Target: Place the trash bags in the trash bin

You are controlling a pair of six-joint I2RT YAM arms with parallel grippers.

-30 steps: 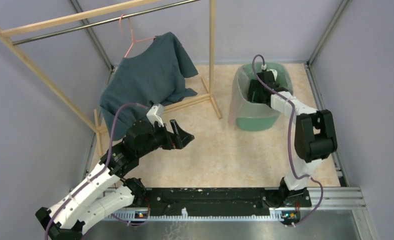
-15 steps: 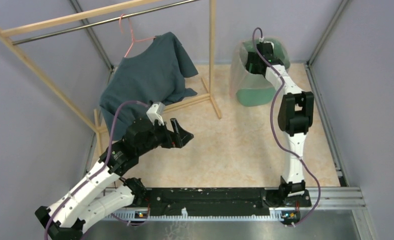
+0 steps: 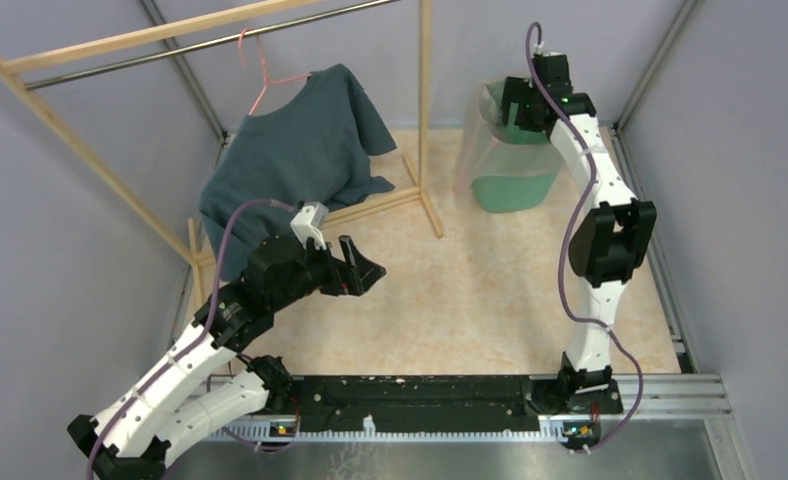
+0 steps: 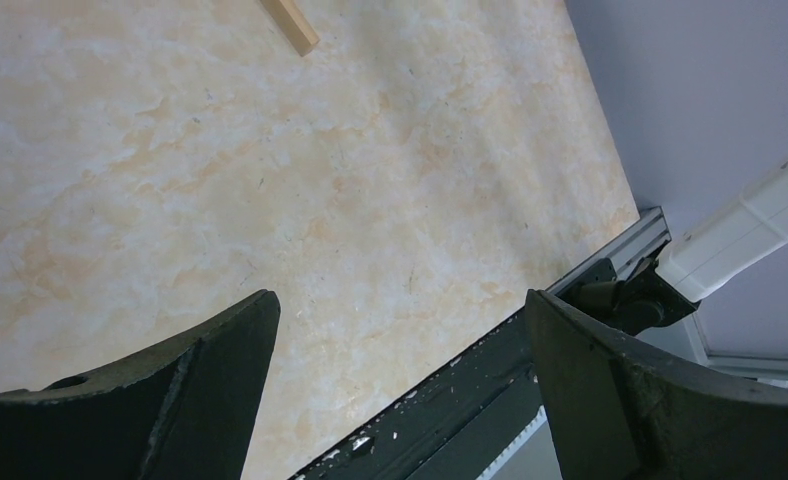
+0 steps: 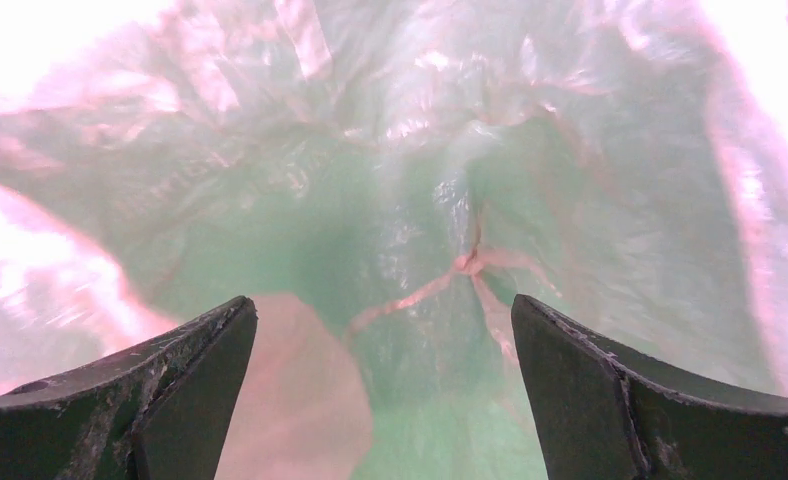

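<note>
- Bag point(image 3: 475, 135) sits in the bin point(image 3: 515, 190), upper right of the top view, with film draped outside the bin's left wall. I judge the insertion essentially done.
- Left to do, I think: lift the right arm point(image 3: 610, 240) clear and check the film along the whole rim, part of which the arm hides.
- Right claw point(image 3: 515, 118) hangs over the bin mouth, jaws spread, gripping nothing.
- Left claw point(image 3: 366, 262), centre-left, is also spread and empty, over bare table point(image 4: 270, 180).
- Only the right wrist view shows inside: film down the walls, green showing through, gathered seam point(image 5: 470, 265) mid-frame.
- Only the top view shows the overhang.

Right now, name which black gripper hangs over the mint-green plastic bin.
The right gripper, open above the mint-green bin lined with pink film bag; the left gripper faces floor.
</note>
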